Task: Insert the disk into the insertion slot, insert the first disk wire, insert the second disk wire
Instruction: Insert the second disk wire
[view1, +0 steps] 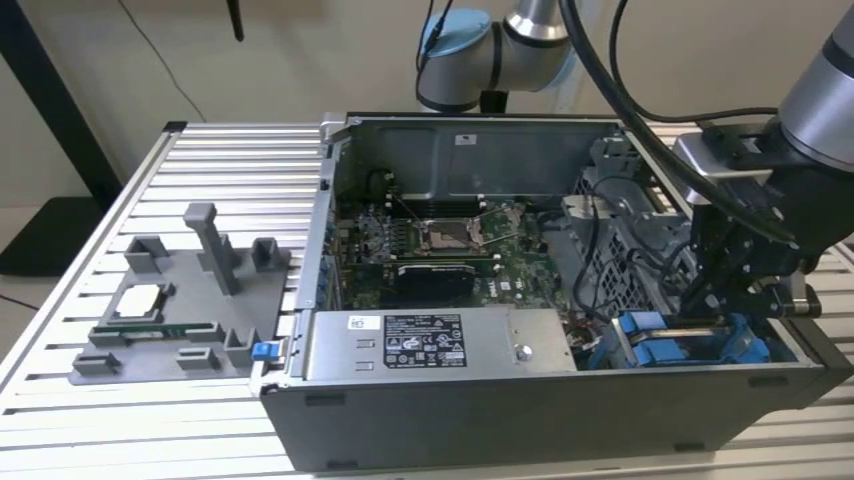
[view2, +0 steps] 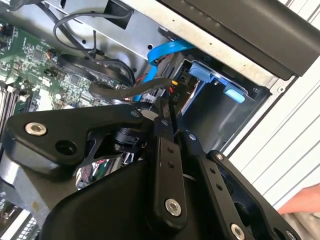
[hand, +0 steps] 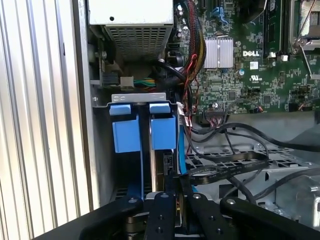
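Jaws: nearly together, clamped on black disk wire (view2: 150, 86) just behind its plug, by the look of both wrist views. Hard to tell whether 1st or 2nd wire. Right in front of plug: disk (hand: 163, 131), blue carrier tabs up, judged already seated in insertion slot (hand: 137, 97) at case corner, exterior view's right. To do this well: keep plug square to disk's rear port, push straight along slot axis, no twist, light force only. Watch slack; black loops (hand: 225, 170) lying just beside could snag or drag plug off line. Mind blue cable (view2: 165, 50) near the bay too. Stop if plug cocks, re-align, don't force. Further off: power supply (hand: 135, 30), then motherboard (hand: 250, 75), both apart from the work. Beyond case wall: ribbed tabletop (hand: 35, 100).
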